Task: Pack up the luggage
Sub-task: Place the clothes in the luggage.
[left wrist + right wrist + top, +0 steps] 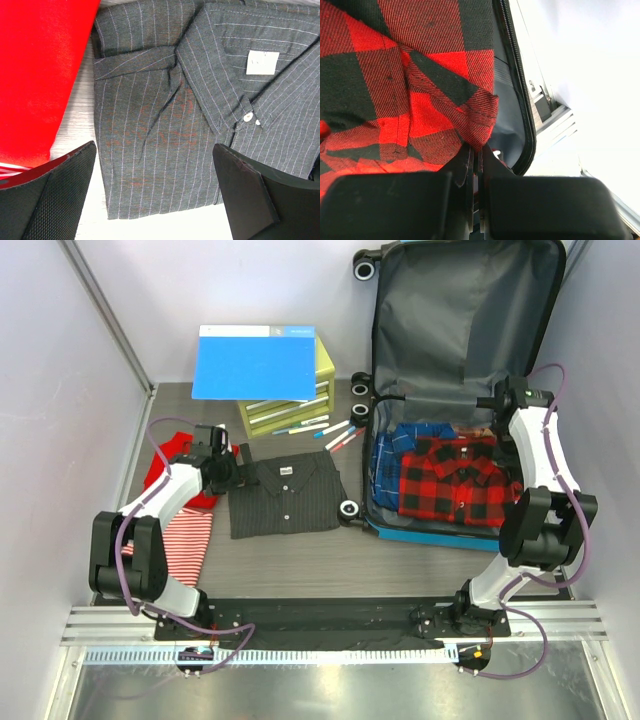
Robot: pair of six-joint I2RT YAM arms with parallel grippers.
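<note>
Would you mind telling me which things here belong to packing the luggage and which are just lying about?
Belong to the job:
luggage, open
red plaid shirt and blue plaid shirt, already inside
grey striped shirt, red garment and red-and-white striped garment, probably still to pack

Just lying about:
blue folder
yellow-green drawer box
pens

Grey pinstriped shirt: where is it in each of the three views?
Top external: the grey pinstriped shirt lies left of centre, on the table beside the luggage.
Left wrist: it fills the middle and right.
Right wrist: not in it.
Shared landmark: the red cloth at its left side, also upper left in the left wrist view.
</note>
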